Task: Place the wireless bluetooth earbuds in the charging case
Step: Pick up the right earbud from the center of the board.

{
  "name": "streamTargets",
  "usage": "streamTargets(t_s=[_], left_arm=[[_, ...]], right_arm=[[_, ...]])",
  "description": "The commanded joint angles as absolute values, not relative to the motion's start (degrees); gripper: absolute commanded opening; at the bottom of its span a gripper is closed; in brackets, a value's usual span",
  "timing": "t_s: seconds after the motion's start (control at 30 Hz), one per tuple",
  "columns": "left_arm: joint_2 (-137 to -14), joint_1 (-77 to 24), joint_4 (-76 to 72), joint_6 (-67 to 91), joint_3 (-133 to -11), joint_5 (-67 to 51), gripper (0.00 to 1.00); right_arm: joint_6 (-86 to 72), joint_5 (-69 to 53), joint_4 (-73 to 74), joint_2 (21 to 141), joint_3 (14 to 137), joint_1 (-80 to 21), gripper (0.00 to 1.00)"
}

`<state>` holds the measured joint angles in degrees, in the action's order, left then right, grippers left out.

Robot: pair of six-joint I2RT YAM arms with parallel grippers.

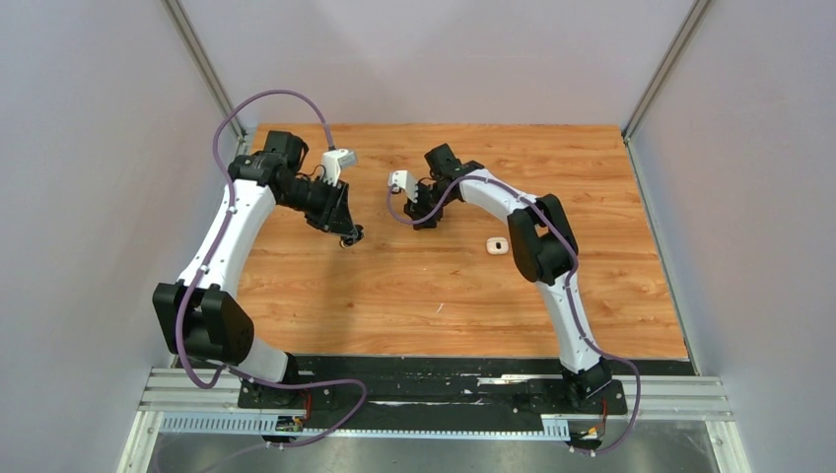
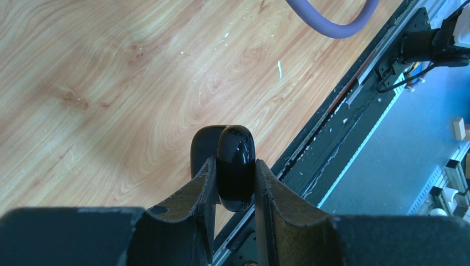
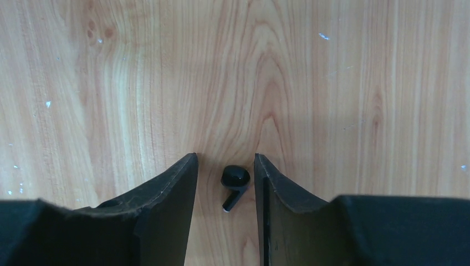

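Over on the left, the left end effector [image 2: 235, 162] is clamped tight on the black charging case [image 2: 235, 149]. The glossy rounded case stands on edge between the two fingers and pokes out past their tips, held up off the table [image 1: 394, 296]. A second dark rounded part sits right behind the front one, but we can't tell if that's an open lid. Now to the right side: the right end effector [image 3: 224, 159] is down low over the wood with its fingers partway open and nothing in its grip. The black earbud [image 3: 235, 183] lies on the table right in the gap between them. Its round head points away from the wrist and its stem angles back toward it, and as far as we can see it touches neither finger. From the top view, a small white case [image 1: 496, 245] sits on the table just beside the right arm's elbow, well apart from both end effectors.
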<state>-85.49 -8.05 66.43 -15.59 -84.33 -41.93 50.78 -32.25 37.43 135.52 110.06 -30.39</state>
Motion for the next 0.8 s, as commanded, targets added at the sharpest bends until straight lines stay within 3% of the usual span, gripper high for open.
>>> streamTargets(t_s=[0.0,0.23,0.47,0.77], left_arm=[[-82.61,-7.99,64.62,-14.38,-83.69,-43.67,0.0],[-82.14,-8.0,66.55,-15.41,-84.4,-43.15,0.0],[-81.34,-8.0,67.17,-15.59,-84.3,-42.39,0.0],[-81.21,-7.76,67.22,-15.69,-84.36,-41.99,0.0]], right_arm=[[44.64,-34.25,38.14,137.27,112.53,-30.43,0.41],[48.93,-42.33,42.32,137.48,115.99,-27.96,0.43],[45.27,-46.8,43.16,144.13,125.01,-25.73,0.35],[42.35,-46.77,43.11,142.2,120.9,-26.37,0.33]])
